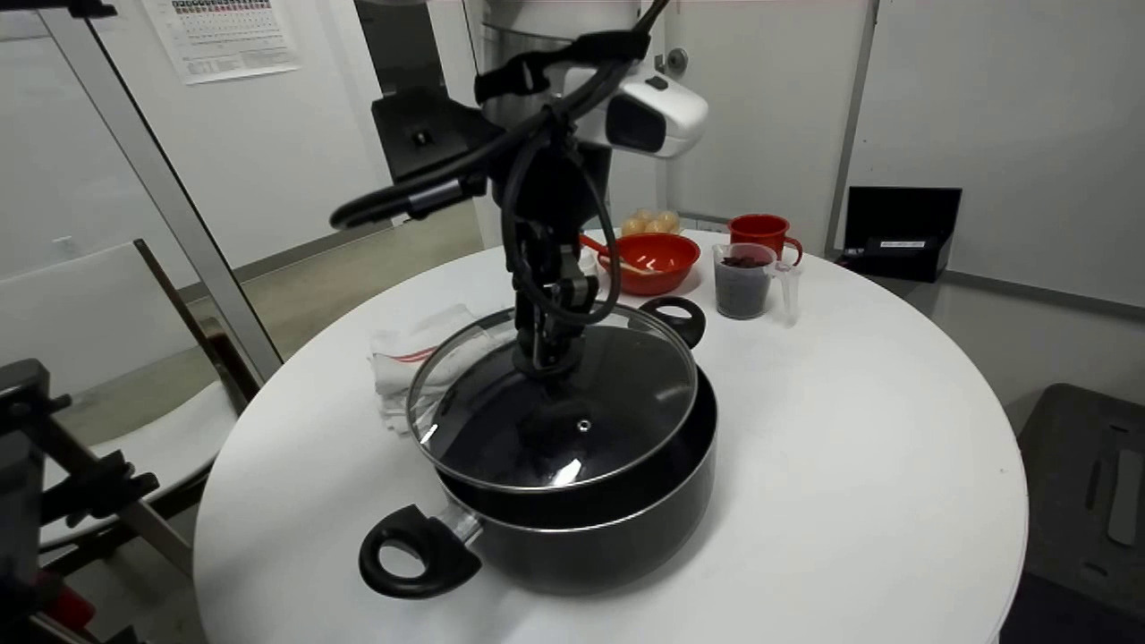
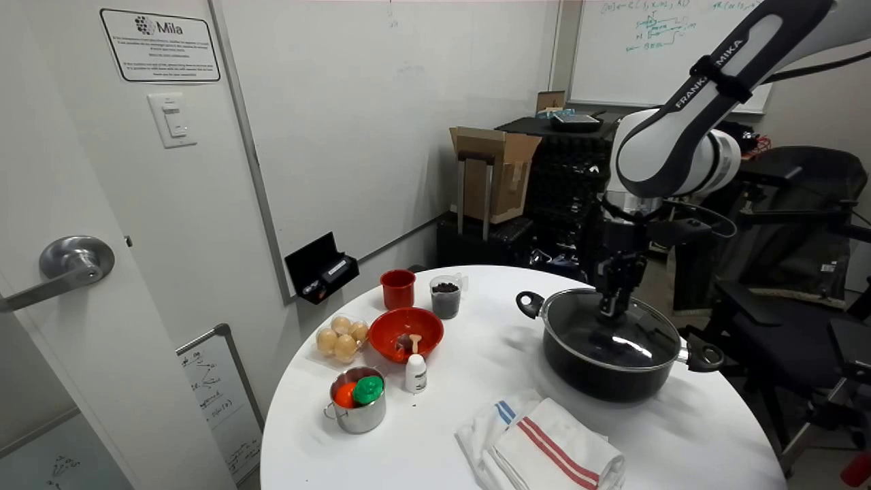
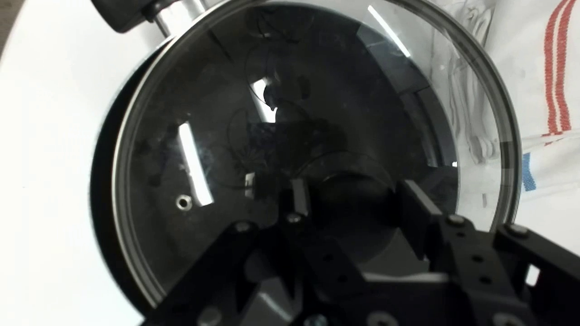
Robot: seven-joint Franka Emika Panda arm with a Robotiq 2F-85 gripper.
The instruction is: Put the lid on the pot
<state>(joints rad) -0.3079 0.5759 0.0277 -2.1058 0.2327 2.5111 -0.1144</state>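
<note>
Above the wide, shallow, two-handled black pot (image 1: 608, 556), the black two-finger gripper (image 3: 355, 197) is clamped on the dark round knob (image 3: 351, 204) of the circular clear glass lid (image 1: 617, 402); the lid is off-centre, overhanging the pot towards the folded white striped towels (image 2: 537, 449)

- An exterior view's close, looking down past the pot (image 1: 608, 555) toward a bowl (image 1: 651, 265)
- An exterior view faces a whiteboard (image 2: 395, 122), from farther back
- Wrist cam's super close, aimed down at the lid (image 3: 290, 140)
- Both exterior views catch the worktop (image 2: 490, 320)
</note>
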